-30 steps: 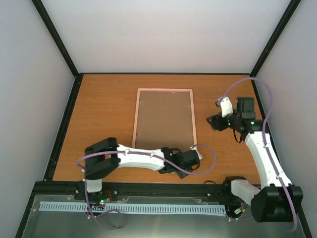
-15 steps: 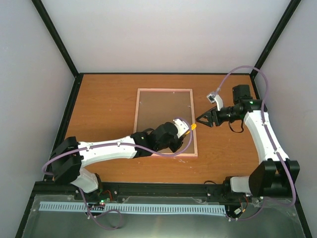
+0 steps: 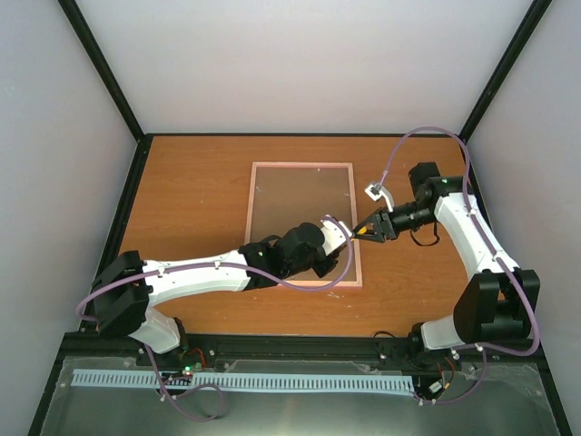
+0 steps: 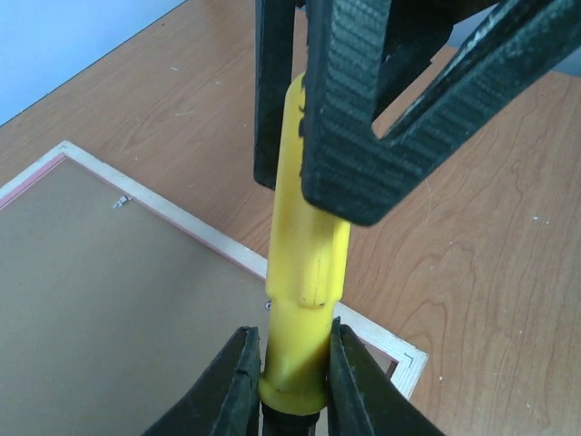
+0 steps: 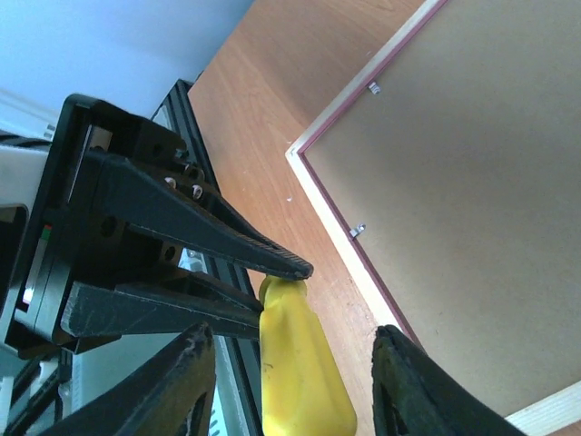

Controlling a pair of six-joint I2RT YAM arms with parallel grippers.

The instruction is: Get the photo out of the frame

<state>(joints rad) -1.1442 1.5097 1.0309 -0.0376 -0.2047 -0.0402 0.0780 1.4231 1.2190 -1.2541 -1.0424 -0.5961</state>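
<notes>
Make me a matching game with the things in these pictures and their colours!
Things:
1. tool
2. frame rim
3. table
4. cable

Colours:
A. purple
B. pink
C. yellow
D. orange-brown

Pairs: 1-C, 2-B, 3-D, 4-A

I count: one desk; one frame, mid-desk; one yellow tool; four metal tabs visible; two claws of mine: left gripper, right gripper.
</notes>
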